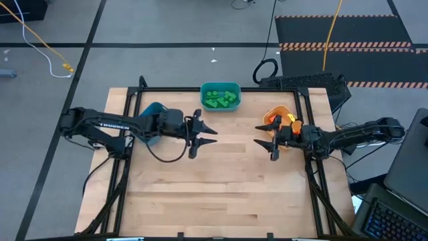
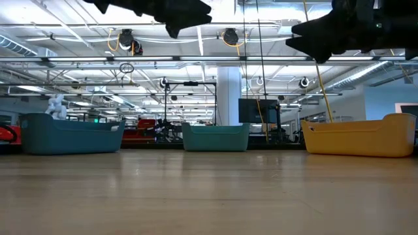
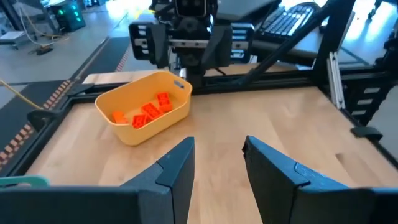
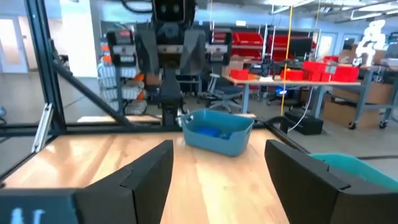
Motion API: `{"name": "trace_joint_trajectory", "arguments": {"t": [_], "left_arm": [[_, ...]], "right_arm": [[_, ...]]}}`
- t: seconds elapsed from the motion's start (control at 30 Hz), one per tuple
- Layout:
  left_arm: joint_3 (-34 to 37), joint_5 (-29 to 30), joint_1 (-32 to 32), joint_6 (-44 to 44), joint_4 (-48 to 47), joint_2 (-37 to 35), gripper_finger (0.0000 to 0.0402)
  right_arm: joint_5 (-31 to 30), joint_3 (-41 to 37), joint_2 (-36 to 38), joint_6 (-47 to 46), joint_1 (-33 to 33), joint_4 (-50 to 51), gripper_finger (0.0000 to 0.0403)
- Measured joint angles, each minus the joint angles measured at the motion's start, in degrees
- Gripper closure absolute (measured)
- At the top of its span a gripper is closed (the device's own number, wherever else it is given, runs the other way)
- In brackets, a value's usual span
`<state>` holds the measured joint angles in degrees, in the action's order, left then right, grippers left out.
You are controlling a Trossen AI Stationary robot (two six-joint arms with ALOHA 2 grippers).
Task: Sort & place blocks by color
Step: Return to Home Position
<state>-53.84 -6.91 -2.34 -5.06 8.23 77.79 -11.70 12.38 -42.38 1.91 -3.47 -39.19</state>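
Left gripper (image 1: 212,135) on top in high view, over light wooden table (image 1: 221,201), a bit left of centre; fingers spread, nothing held. Facing it, well apart: right gripper (image 1: 258,136), likewise spread, likewise holding nothing. Along far edge: teal plastic bin (image 1: 220,86) in the middle with small green studded blocks (image 1: 221,100) inside. Blue plastic bin (image 1: 154,108) mostly under left arm, contents hidden. Orange-yellow plastic bin (image 1: 275,111) partly under right arm.

Low view: both grippers well above tabletop, dark shapes at frame top; cannot tell finger gap from this angle. Three bins in a row on far side of table: blue at left, teal in centre, orange-yellow at right. Walls hide contents.

Left wrist view: own two dark fingers parted, only bare wood in the gap. Beyond: orange-yellow bin holding several small orange studded blocks (image 3: 149,112), right arm just behind it.

Right wrist view: own fingers wide apart, nothing between. Beyond: blue bin with small blue studded blocks (image 4: 208,132) inside, left arm behind it. Teal bin rim off to one side.
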Motion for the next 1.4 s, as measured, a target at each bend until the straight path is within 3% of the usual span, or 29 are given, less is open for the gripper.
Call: {"name": "trace_joint_trajectory", "arguments": {"t": [0.2,0.4,0.57,0.67,0.73,0.97,1.2,1.4], "left_arm": [[0.3,-0.1,-0.8,2.7,0.4,-0.2,0.0265],[6.9,-0.2,-1.3,5.3,14.3,-0.2,0.0289],[14.5,-0.1,-2.5,7.6,24.8,-0.5,0.033],[17.5,-0.2,-3.5,8.2,26.5,-1.2,0.0372],[19.6,-0.1,-4.3,8.4,25.8,-3.2,0.0393],[28.4,-0.1,-4.9,10.4,26.0,-13.6,0.0398],[39.8,5.3,-2.4,14.9,26.4,-22.9,0.04],[48.3,10.5,0.7,18.1,33.5,-29.1,0.04]], "right_arm": [[0.0,0.0,4.7,-1.5,-1.1,7.1,0.0177],[0.0,0.0,6.4,-2.2,-2.6,8.6,0.0194],[0.0,0.0,6.5,-1.8,-3.2,11.4,0.0223],[0.0,0.0,6.9,-1.6,-3.4,12.8,0.0257],[0.0,0.0,7.5,-1.6,-3.4,14.2,0.0285],[-0.1,-0.1,11.8,-1.0,-3.4,20.5,0.0391],[-0.5,-0.1,14.6,-0.7,-3.4,23.7,0.0389],[-1.3,-0.1,15.3,-0.2,-3.4,24.0,0.0401]]}}
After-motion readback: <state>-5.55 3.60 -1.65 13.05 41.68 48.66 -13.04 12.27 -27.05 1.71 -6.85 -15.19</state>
